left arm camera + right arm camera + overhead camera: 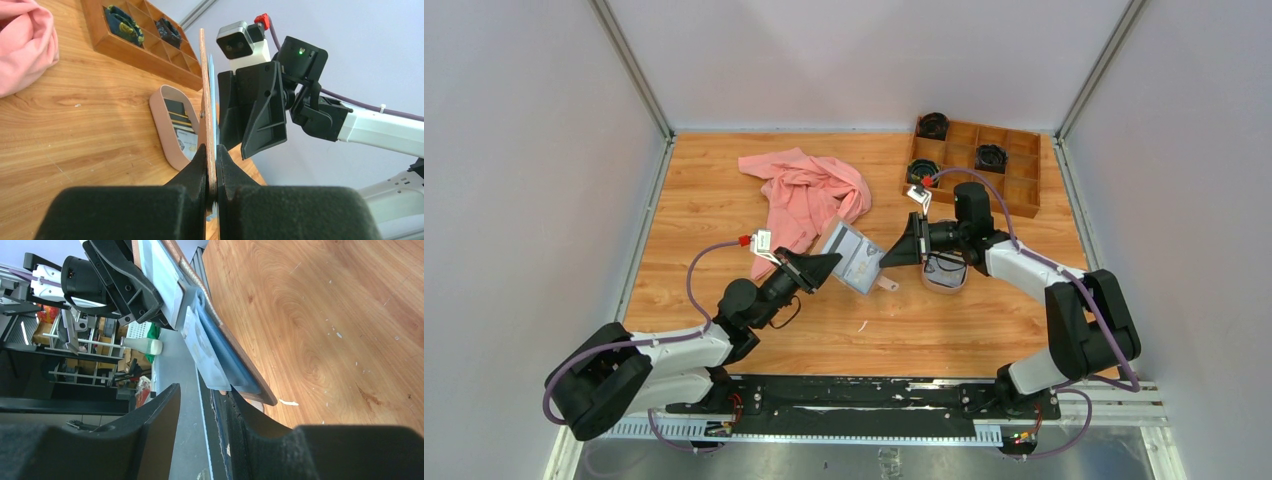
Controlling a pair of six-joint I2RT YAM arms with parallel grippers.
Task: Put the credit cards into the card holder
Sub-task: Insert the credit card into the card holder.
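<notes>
My left gripper (827, 264) is shut on the tan-brown card holder (856, 257) and holds it open and tilted above the table. The left wrist view shows the holder (203, 85) edge-on between the closed jaws of the left gripper (212, 156), with a light blue lining. My right gripper (892, 253) is open at the holder's right edge. In the right wrist view a whitish-grey credit card (202, 347) sticks out of the holder's blue pocket (227, 362), just beyond the spread fingers of the right gripper (202, 392). More cards (181, 122) lie in the oval pinkish tray (161, 120).
The pinkish tray (936, 284) lies partly under the right arm. A pink cloth (809, 195) lies at the back middle. A wooden compartment box (1014, 180) holding dark items stands at the back right. The two grippers are close together over the table's middle.
</notes>
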